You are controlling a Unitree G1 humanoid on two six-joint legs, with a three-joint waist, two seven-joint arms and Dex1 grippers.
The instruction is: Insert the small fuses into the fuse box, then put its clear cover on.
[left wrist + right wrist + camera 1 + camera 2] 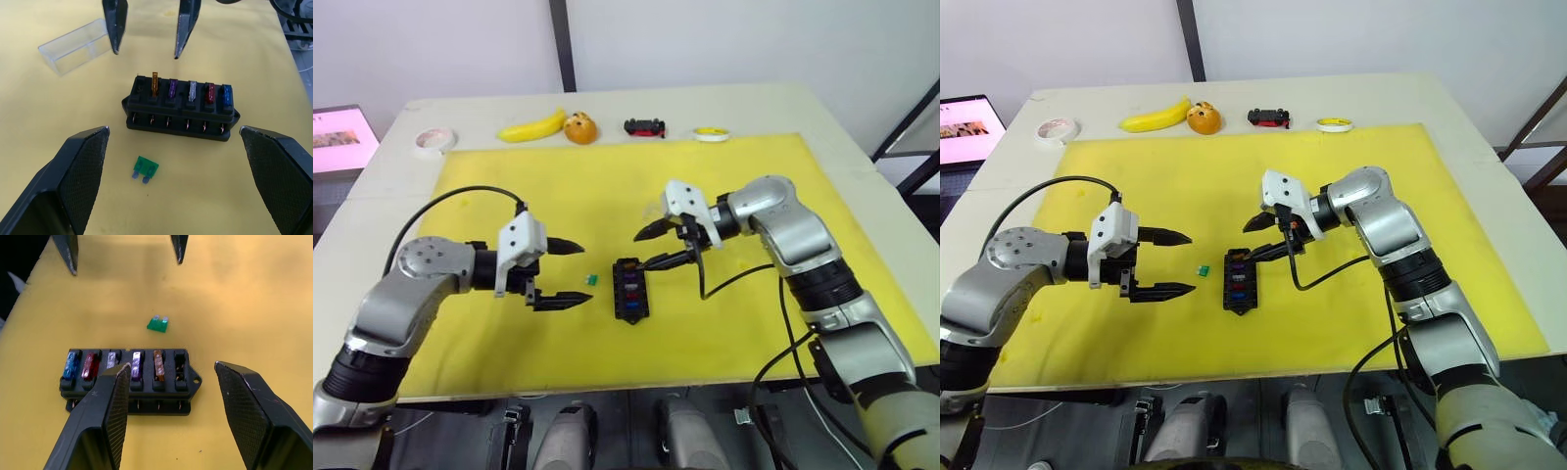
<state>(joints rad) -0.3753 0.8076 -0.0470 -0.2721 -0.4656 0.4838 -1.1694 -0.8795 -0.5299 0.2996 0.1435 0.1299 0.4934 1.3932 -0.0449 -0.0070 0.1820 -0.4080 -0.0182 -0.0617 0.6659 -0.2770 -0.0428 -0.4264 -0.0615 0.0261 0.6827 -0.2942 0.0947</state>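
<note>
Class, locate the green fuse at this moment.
The green fuse lies loose on the yellow mat, between the open left gripper and the fuse box, near the box's empty end slot.

Both arms reach inward, elbows bent — the left gripper [562, 272] and the right gripper [658, 245] facing each other, fingers apart, holding nothing.

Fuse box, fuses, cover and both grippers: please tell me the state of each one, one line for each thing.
fuse box: five slots filled, the end slot beside the amber fuse empty, uncovered.
green fuse: loose on the yellow mat, lying flat beside the box.
clear cover: off the box, lying on the mat.
left gripper: open, holding nothing.
right gripper: open, holding nothing, close to the box.
</note>
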